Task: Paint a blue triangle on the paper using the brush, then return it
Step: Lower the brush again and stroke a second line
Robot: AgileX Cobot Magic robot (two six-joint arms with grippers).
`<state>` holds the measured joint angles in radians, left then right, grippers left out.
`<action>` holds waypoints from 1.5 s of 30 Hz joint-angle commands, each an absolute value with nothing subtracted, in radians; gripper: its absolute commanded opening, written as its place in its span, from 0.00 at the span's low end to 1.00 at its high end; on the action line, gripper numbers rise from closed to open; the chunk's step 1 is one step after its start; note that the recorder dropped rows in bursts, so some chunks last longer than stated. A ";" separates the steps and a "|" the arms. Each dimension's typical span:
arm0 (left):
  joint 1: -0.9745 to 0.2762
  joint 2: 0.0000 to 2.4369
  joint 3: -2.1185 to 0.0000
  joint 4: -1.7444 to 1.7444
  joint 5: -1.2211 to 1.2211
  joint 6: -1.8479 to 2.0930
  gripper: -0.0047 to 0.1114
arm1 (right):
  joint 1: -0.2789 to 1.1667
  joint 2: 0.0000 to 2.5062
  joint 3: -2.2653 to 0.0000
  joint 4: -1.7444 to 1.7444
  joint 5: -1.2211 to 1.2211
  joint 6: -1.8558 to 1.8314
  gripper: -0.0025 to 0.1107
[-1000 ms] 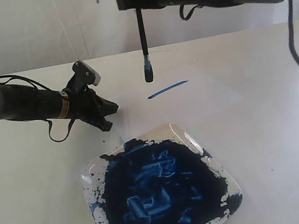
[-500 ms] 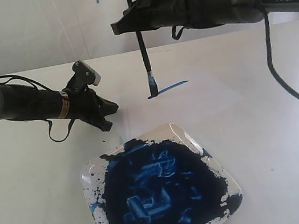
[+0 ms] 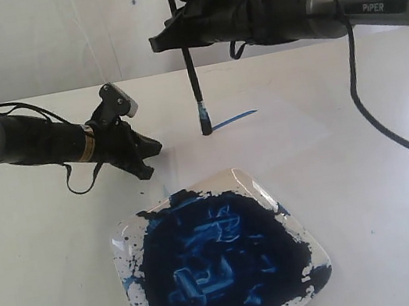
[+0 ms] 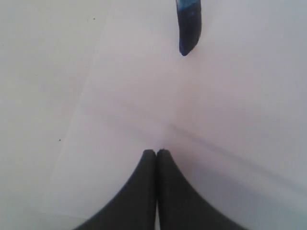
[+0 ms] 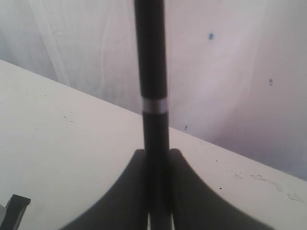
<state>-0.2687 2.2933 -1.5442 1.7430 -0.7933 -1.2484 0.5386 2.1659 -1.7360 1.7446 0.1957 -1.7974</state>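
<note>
L gripper (image 3: 147, 160) lies low over the table (image 3: 377, 233) at the left, arm coming in from the left edge, tips pointing right and a bit near. Its jaws are pressed together w/ nothing between them; the left wrist view shows the two black fingers (image 4: 139, 191) meeting in a thin seam above the paper (image 4: 144, 96). The paper is a white sheet, barely diff. from the table, one edge running slantwise in that view.

Near-centre sits the plate (image 3: 251, 182), a square white dish w/ rounded corners. It holds a thick dark blue paint mass (image 3: 216, 262) covering most of the inside, w/ lighter blue streaks in it and spatter on the white rim, esp. the left side.

Far of the plate and just right of the L gripper, the brush (image 3: 194, 83) stands approx. upright, black handle up, blue-black tip down on the paper. The tip meets the left end of the blue triangle (image 3: 234, 119), which is only one short slanted stroke, rising to the right.

R gripper (image 3: 182, 34) reaches in from the right, high above the table, arm roughly level. It is clamped on the brush handle below the pale band, fingers either side.
</note>
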 commanded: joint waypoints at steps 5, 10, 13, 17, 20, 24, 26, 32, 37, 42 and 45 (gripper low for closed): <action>-0.268 2.293 -1.549 1.744 -0.794 -1.252 0.04 | 0.538 2.165 -1.745 1.744 0.165 -1.799 0.02; -0.268 2.293 -1.549 1.744 -0.794 -1.252 0.04 | 0.538 2.165 -1.745 1.744 0.140 -1.779 0.02; -0.268 2.293 -1.549 1.744 -0.794 -1.252 0.04 | 0.538 2.165 -1.745 1.744 0.134 -1.774 0.02; -0.268 2.293 -1.549 1.744 -0.794 -1.252 0.04 | 0.538 2.163 -1.743 1.744 0.130 -1.767 0.02; -0.268 2.293 -1.549 1.744 -0.794 -1.252 0.04 | 0.538 2.160 -1.743 1.744 0.130 -1.748 0.02; -0.268 2.293 -1.549 1.744 -0.794 -1.252 0.04 | 0.538 2.158 -1.741 1.744 0.109 -1.748 0.02; -0.268 2.293 -1.549 1.744 -0.794 -1.252 0.04 | 0.538 2.155 -1.735 1.744 0.106 -1.745 0.02; -0.268 2.293 -1.549 1.744 -0.794 -1.252 0.04 | 0.538 2.153 -1.721 1.744 0.077 -1.745 0.02; -0.268 2.293 -1.549 1.744 -0.794 -1.252 0.04 | 0.538 2.141 -1.721 1.744 0.059 -1.745 0.02; -0.268 2.293 -1.549 1.744 -0.794 -1.252 0.04 | 0.538 2.128 -1.721 1.744 0.020 -1.732 0.02; -0.268 2.293 -1.549 1.744 -0.794 -1.252 0.04 | 0.538 2.128 -1.719 1.744 0.012 -1.723 0.02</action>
<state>-0.2687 2.2933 -1.5442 1.7430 -0.7933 -1.2484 0.5386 2.1414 -1.7237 1.7446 0.0290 -1.7330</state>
